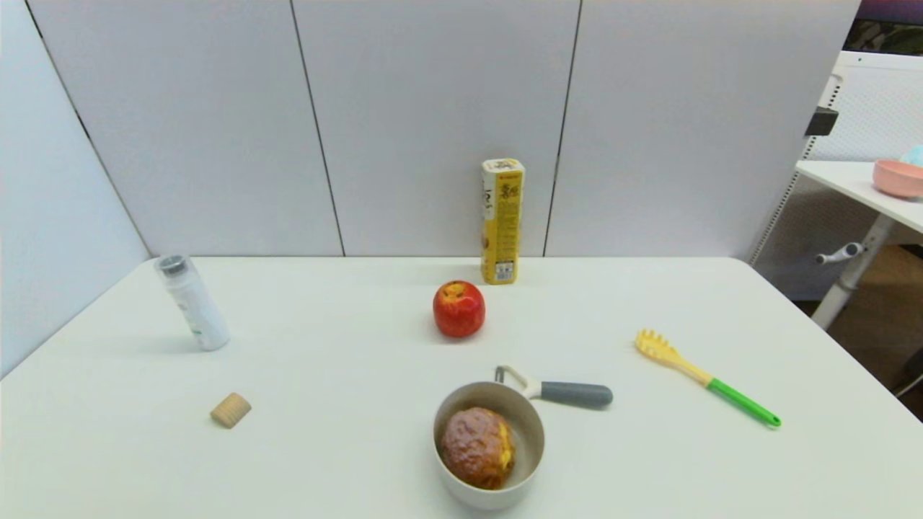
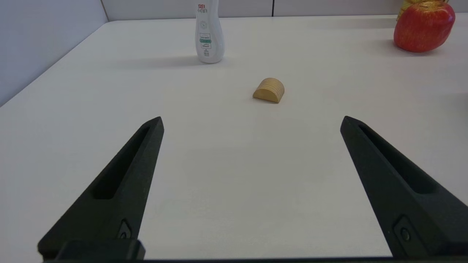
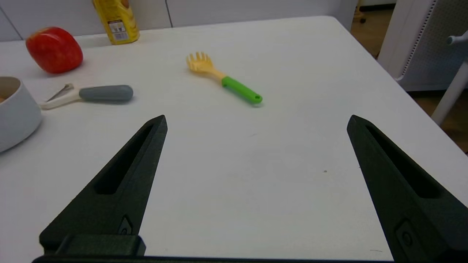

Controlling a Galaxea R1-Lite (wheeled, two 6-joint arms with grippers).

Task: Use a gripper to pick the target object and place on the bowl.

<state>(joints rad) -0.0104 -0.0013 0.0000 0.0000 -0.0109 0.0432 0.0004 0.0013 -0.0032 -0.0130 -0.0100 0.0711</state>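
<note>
The golden-brown bun (image 1: 477,447) with a crackled top and yellow filling lies inside the grey-white bowl (image 1: 530,432) near the table's front middle. The bowl's wall also shows in the right wrist view (image 3: 16,113). Neither arm shows in the head view. My left gripper (image 2: 251,122) is open and empty, low over bare table at the front left. My right gripper (image 3: 257,120) is open and empty, low over bare table at the front right, apart from the bowl.
A red apple (image 1: 458,308), a yellow carton (image 1: 502,220), a white bottle (image 1: 192,303), a small wooden block (image 1: 231,409), a grey-handled peeler (image 1: 562,391) behind the bowl and a yellow-green pasta fork (image 1: 703,377) lie on the table. A pink bowl (image 1: 898,178) sits on a side table.
</note>
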